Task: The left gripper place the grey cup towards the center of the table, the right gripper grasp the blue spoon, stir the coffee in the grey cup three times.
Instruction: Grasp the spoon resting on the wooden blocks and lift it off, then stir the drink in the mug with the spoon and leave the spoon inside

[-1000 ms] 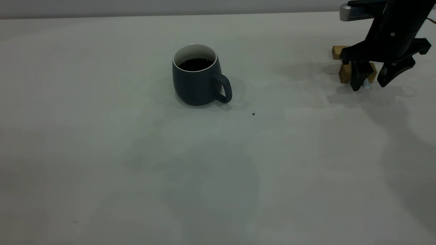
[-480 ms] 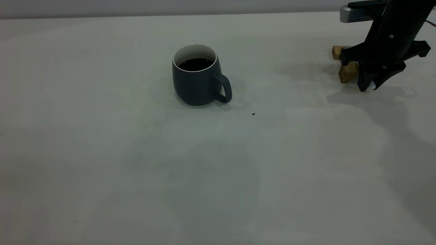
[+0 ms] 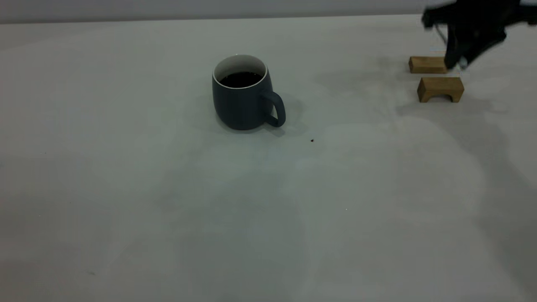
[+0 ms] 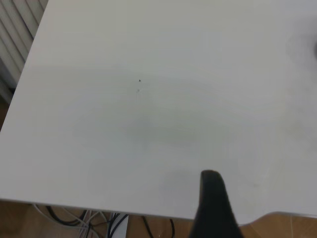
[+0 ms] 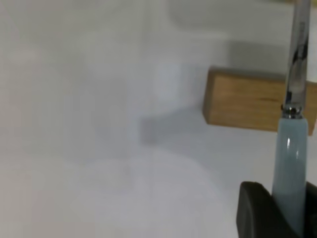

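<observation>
The table (image 3: 168, 209) is a broad off-white surface that fills the exterior view. On it, a little left of the middle and toward the far side, stands the grey cup (image 3: 241, 98), upright, its handle turned to the near right; the coffee (image 3: 240, 79) lies dark and round inside its white wall. At the far right edge the right end effector (image 3: 459, 63) hangs above the table, closed on the blue spoon (image 5: 291, 173): in the right wrist view the pale blue handle sits clamped between the dark fingers (image 5: 257, 210), and the metal neck runs away from them past a wooden block (image 5: 247, 101). Two tan wooden blocks rest on the table below it, the farther block (image 3: 427, 64) and the nearer block (image 3: 440, 89), just apart from each other. The left end effector (image 4: 213, 208) shows only as one dark finger over a bare part of the table near its edge, so I cannot tell how wide it stands. A tiny dark speck (image 3: 312, 140) lies near the cup's right.
</observation>
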You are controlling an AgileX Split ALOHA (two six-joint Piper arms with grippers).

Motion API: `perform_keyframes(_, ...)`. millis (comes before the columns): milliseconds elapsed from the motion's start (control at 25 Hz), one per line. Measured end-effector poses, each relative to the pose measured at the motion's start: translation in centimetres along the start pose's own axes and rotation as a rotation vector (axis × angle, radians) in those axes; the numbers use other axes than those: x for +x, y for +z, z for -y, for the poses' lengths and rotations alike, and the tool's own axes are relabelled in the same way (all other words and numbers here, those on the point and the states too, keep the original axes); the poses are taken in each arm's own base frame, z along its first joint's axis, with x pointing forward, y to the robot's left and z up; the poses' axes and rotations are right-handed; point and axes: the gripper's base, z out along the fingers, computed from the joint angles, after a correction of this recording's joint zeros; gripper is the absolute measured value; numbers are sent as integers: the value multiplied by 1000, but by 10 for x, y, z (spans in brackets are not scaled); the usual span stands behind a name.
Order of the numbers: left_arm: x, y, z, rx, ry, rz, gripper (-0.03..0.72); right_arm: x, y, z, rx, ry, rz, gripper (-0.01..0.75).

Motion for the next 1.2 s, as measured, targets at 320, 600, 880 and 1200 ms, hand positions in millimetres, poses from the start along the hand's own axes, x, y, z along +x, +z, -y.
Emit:
perform_keyframes(320, 0, 0, 0, 0, 0, 0, 585, -14, -58, -27, -259, 200, -33, 145)
perform_keyframes(600, 0, 0, 0, 0, 0, 0, 585, -13, -78, -66, -583, 359, -156, 145)
perform_keyframes(880, 0, 0, 0, 1, 0, 0, 585, -12, -90, -97, -790, 425, -237, 145)
perform_keyframes(1200, 0, 0, 0, 1, 0, 0, 585, -16, -101, -118, -953, 590, -316, 145)
